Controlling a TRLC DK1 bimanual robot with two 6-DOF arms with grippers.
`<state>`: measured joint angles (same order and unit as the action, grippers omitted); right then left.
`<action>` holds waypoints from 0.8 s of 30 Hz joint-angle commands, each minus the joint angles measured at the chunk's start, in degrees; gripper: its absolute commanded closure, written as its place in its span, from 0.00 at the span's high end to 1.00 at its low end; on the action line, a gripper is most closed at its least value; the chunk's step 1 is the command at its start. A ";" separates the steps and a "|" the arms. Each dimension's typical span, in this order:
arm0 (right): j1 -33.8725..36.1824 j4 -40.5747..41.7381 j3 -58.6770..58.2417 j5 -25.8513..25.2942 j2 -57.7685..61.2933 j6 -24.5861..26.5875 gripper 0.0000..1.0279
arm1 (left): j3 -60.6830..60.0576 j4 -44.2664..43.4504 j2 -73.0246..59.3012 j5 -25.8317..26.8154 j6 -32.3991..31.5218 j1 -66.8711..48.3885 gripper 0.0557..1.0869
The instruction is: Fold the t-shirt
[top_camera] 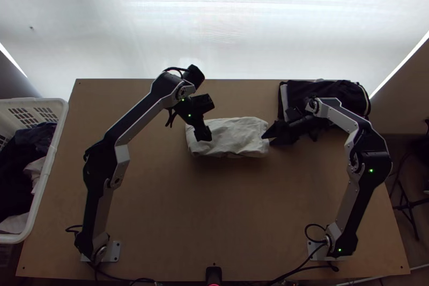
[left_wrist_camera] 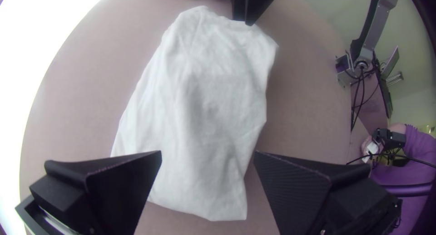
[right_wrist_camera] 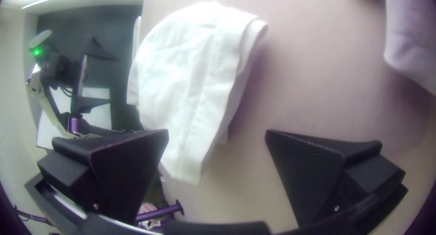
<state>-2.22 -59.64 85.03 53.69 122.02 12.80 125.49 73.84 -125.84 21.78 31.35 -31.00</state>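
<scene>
"Where is the white t-shirt (top_camera: 236, 138)?"

"On the light wooden surface (top_camera: 187, 221), between the two arms, toward the far side. It's folded into a compact, roughly rectangular bundle, with creases across the top and layered edges along one side in the right wrist view."

"And the left claw (top_camera: 203, 137)?"

"Over the end of the bundle nearer the laundry basket. It's released: in its own wrist view the two flat black fingers stand wide apart, with white cloth showing between them and nothing gripped."

"What about the right claw (top_camera: 267, 140)?"

"At the opposite end of the shirt, right by the edge. That one is released as well, its fingers spread wide and holding nothing. I can't tell whether a tip touches the cloth."

"Anything else around?"

"A pile of dark clothes (top_camera: 351, 95) lies at the far right of the surface, partly behind the right arm (top_camera: 351, 189), with a pale strip along one side. The white laundry basket (top_camera: 55, 146) stands beside the surface at the left, with dark and pale clothes (top_camera: 24, 173) loosely heaped inside."
</scene>
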 commanded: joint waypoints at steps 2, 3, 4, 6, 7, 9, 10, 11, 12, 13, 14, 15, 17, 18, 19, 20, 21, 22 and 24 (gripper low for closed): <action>-5.87 3.65 4.79 -2.36 3.58 -2.87 0.96 | 0.10 -0.19 0.16 -0.69 0.20 0.42 0.96; -7.10 4.00 5.67 -2.36 3.84 -3.48 0.96 | 0.10 -0.19 0.25 -0.77 0.20 0.42 0.96; -8.42 4.18 6.72 -2.36 4.28 -3.92 0.96 | 0.10 -0.19 0.33 -0.77 0.20 0.51 0.96; -11.05 4.18 8.66 -2.36 5.07 -4.27 0.96 | 0.02 -0.10 0.51 -0.77 0.20 0.68 0.96; -12.28 4.18 9.71 -2.45 5.69 -4.45 0.96 | 0.02 -0.10 0.51 -0.77 0.29 0.77 0.96; -15.10 4.18 11.82 -2.45 6.66 -4.54 0.96 | 0.02 0.16 0.69 -0.77 0.20 0.95 0.96; -16.68 4.18 12.79 -2.89 7.09 -4.62 0.96 | -0.07 0.25 0.77 -0.77 0.20 1.03 0.96; -18.26 4.09 13.75 -3.95 7.45 -4.62 0.96 | -0.07 0.25 0.86 -0.77 0.20 1.21 0.96; -19.84 4.18 14.37 -5.09 7.53 -4.45 0.96 | -0.07 0.25 0.95 -0.77 0.20 1.30 0.96; -21.34 4.18 14.72 -7.20 7.53 -4.18 0.96 | -0.16 0.34 1.04 -0.77 0.20 1.38 0.96; -22.65 4.09 14.90 -8.87 7.71 -3.83 0.90 | -0.25 0.34 1.21 -0.77 0.20 1.47 0.96; -23.53 4.09 14.99 -10.36 7.45 -3.31 0.78 | -0.25 0.42 1.39 -0.77 0.20 1.65 0.96; -23.97 5.06 14.99 -13.00 6.83 -3.39 0.37 | -0.25 0.42 1.83 -0.77 0.11 2.09 0.96; -23.62 6.73 14.90 -13.97 6.57 -4.01 0.04 | -0.25 0.42 2.09 -0.77 0.11 2.44 0.96; -22.92 7.08 14.11 -15.90 5.78 -4.18 0.03 | -0.25 0.34 2.36 -0.77 0.02 2.97 0.96; -22.30 8.57 12.26 -17.57 3.67 -3.31 0.03 | -0.16 0.34 2.62 -0.77 -0.06 3.41 0.96; -22.04 10.24 10.59 -20.64 0.68 -2.60 0.03 | -0.25 0.34 2.97 -0.77 -0.24 3.93 0.96; -21.78 12.00 8.92 -24.34 -2.49 -1.81 0.03 | -0.16 0.25 3.23 -0.77 -0.42 4.37 0.96; -20.81 12.44 7.78 -28.73 -8.90 0.56 0.03 | -0.16 0.25 3.76 -0.69 -0.86 5.25 0.96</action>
<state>-23.24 -51.70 96.57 36.71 124.88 9.78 125.29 74.11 -123.52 20.93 31.40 -28.08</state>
